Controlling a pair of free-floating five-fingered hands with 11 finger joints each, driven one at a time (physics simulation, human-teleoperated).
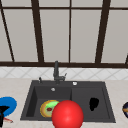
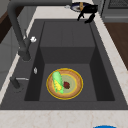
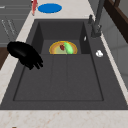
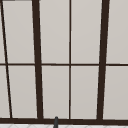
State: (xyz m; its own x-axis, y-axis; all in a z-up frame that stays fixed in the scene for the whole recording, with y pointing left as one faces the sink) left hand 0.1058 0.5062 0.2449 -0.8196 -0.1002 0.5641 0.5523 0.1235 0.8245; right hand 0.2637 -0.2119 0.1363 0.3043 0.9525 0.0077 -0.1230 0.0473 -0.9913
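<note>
Right hand: I hold it empty, fingers relaxed, above the sink's right basin; a careless drop would knock the rim.

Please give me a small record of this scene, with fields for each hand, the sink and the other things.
right hand: hovers over the sink's right part, fingers relaxed, pointing down, holding nothing
left hand: at the left edge, by the blue plate
sink: dark, faucet behind
plate: yellow-rimmed, in the deep left basin, with a green corn cob
red ball: in front of the sink
</note>
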